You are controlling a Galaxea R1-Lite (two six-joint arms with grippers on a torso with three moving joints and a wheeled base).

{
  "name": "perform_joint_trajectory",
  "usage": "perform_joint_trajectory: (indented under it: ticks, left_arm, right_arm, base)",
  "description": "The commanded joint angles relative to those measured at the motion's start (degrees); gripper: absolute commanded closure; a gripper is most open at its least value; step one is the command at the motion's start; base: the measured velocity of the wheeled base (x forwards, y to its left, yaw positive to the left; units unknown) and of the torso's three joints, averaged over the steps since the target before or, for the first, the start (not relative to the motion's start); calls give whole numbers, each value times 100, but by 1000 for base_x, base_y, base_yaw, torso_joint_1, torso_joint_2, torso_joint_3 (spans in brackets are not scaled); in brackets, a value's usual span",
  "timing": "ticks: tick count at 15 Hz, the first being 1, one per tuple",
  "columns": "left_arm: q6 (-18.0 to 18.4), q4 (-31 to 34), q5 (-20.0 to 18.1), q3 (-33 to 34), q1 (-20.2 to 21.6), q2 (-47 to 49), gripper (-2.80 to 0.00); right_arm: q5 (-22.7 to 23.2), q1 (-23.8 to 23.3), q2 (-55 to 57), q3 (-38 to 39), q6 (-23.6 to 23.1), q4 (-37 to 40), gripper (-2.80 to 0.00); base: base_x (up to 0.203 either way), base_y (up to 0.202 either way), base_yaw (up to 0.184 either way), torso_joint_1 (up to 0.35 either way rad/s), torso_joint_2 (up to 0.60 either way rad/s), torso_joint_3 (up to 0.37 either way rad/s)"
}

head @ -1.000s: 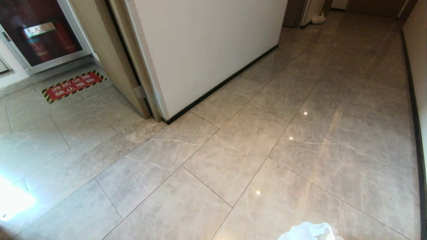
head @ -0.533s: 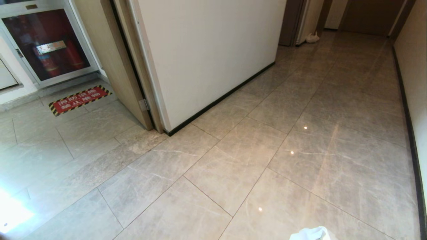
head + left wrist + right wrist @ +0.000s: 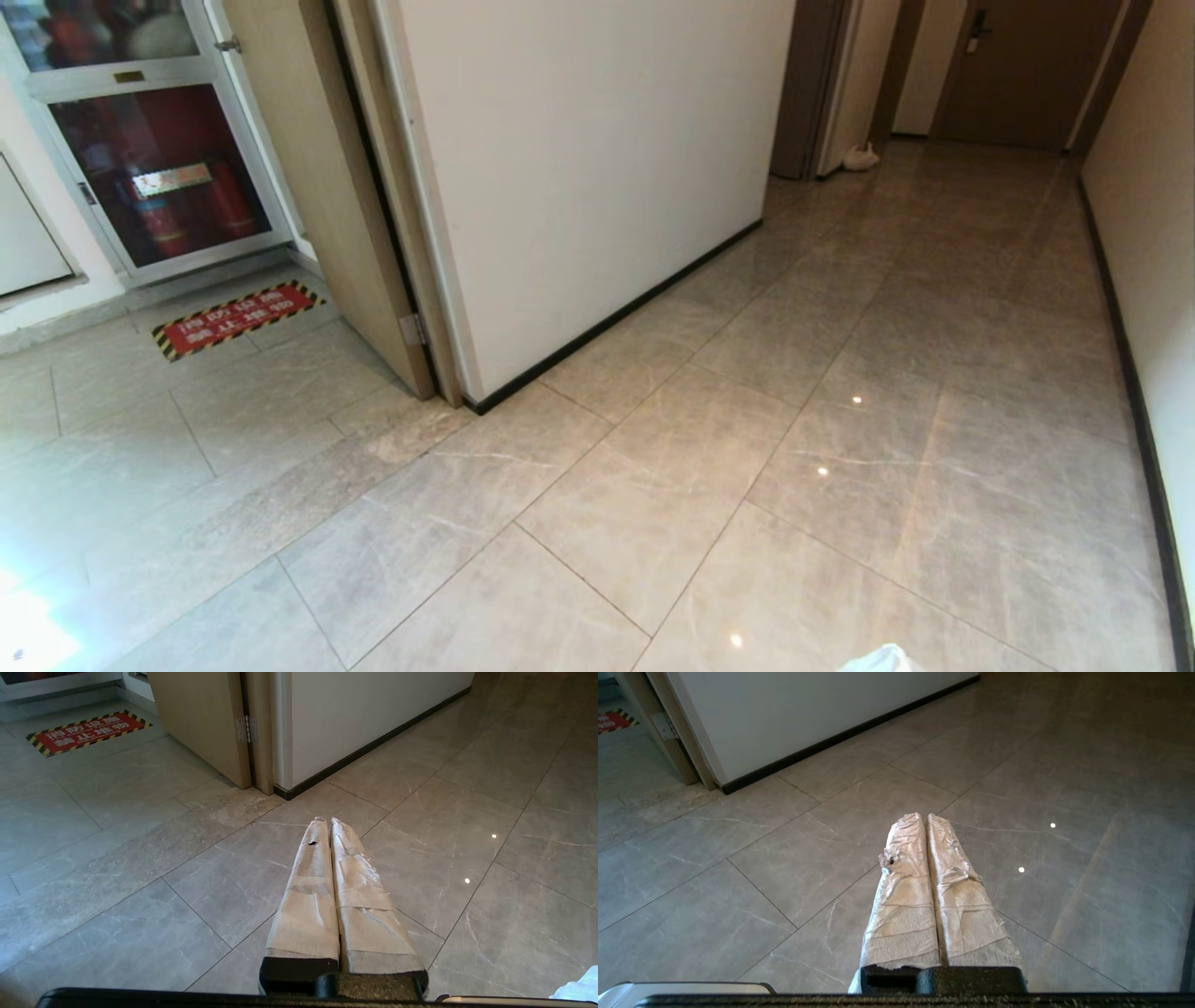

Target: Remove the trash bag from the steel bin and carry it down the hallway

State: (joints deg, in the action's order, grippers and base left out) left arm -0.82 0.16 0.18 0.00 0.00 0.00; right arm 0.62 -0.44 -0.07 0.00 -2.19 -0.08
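Facing the hallway [image 3: 934, 308] with the left gripper [image 3: 325, 820] and right gripper [image 3: 923, 815] both pressed together, the right one holding the trash bag, the robot seems between steps, the steel bin out of sight and only the white top of the bag showing, so carrying the bag down the hallway comes next.

Bright sharp frames, glare patch on floor tiles [image 3: 28, 635] (lower left), lamp glints

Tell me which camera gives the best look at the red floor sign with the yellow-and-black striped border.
The left wrist view: the red floor sign lies whole and large beside the wooden door. The head view shows it whole but smaller, before the fire cabinet. The right wrist view catches only a cropped corner.
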Motion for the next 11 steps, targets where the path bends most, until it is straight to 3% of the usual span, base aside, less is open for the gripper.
perform_joint_trajectory:
  ticks: [1, 11]
  left_arm:
    - [20, 2, -1, 0, 0, 0, 0]
    - [29, 2, -1, 0, 0, 0, 0]
  right_arm:
    - [-1, 0, -1, 0, -9, 8, 0]
    - [-1, 8, 7, 0, 1, -9, 0]
  base:
    - [0, 0, 0, 5, 1, 41]
    - [0, 0, 0, 1, 0, 6]
